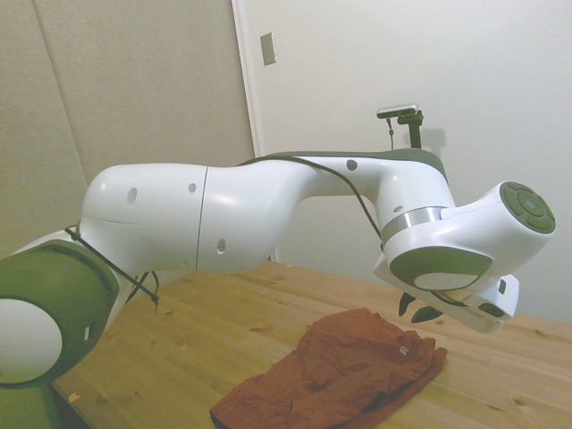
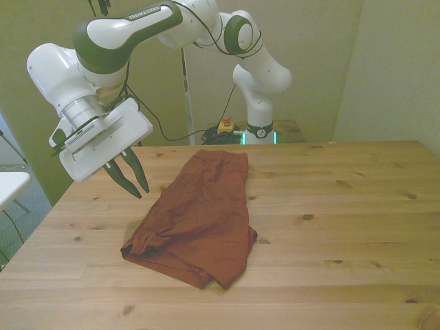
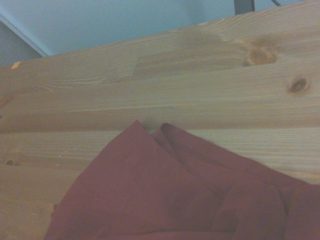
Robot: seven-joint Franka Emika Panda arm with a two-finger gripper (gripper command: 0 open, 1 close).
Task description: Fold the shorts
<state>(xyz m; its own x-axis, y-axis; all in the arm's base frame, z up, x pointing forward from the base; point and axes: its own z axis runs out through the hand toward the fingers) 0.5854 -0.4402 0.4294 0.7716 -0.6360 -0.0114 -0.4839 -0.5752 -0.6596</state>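
Front view: gripper [image 2: 133, 180] in the air beside the shorts [image 2: 196, 216], holding nothing.

Shorts lie on the table [image 2: 344, 227] a little toward 9 o'clock from its middle — folded over once, rust-orange and wrinkled, with the narrow end pointing to 12 o'clock and the wider, doubled end at about 7 o'clock. The gripper hangs at about 10 o'clock from the shorts, tilted, and its two dark fingers [image 2: 139, 173] are only slightly apart and not touching the cloth. In the side view the gripper [image 1: 418, 310] is above the far edge of the shorts [image 1: 344, 375], clear of them. The wrist view shows two pointed folds of the shorts [image 3: 165, 195] on the bare wood [image 3: 165, 85] — the picture is a bit soft there.
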